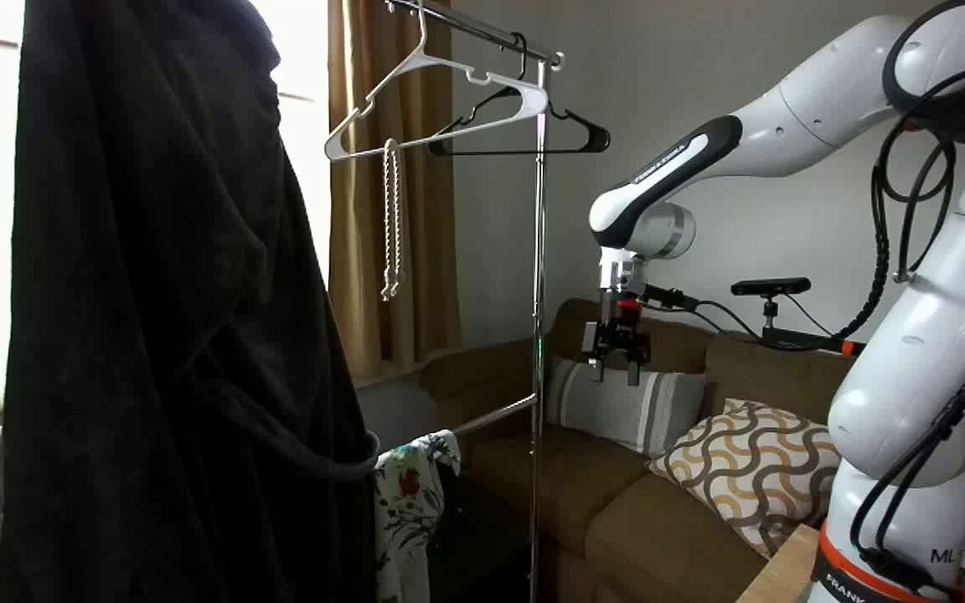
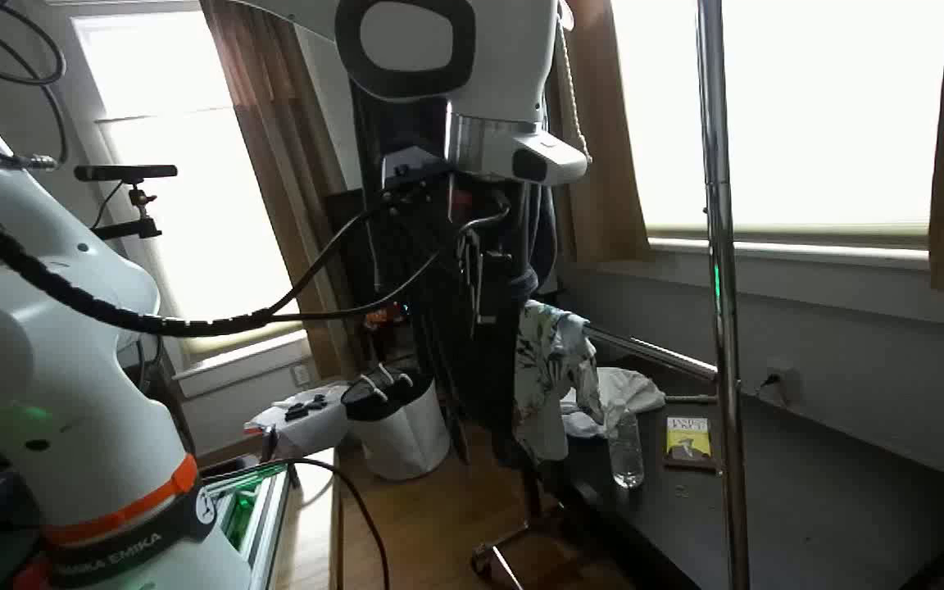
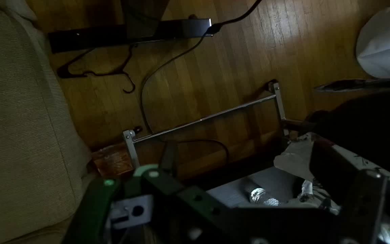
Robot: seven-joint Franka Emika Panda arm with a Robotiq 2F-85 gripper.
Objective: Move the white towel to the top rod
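Towel [image 1: 405,507], white with a red and green floral print, is hanging over the lower bar [image 1: 495,414], below the gripper [image 1: 616,377] and off to its side, just beside the big dark garment [image 1: 164,335]. The gripper is standing with its jaws spread wide and is holding nothing; in an exterior view a plain gap is showing between it and the towel. The top rod [image 1: 482,32] is running well above the gripper, carrying a white hanger [image 1: 420,60] and a black hanger [image 1: 499,152], with no towel showing along the part in sight. As far as the views are telling, nothing of the move is counting as done. Everything is remaining: reaching down to the towel, gripping it, drawing it clear of the lower bar, raising it past the gripper's present height, laying it over the top rod and letting go. Those hangers are probably leaving limited room above the gripper for that last step.
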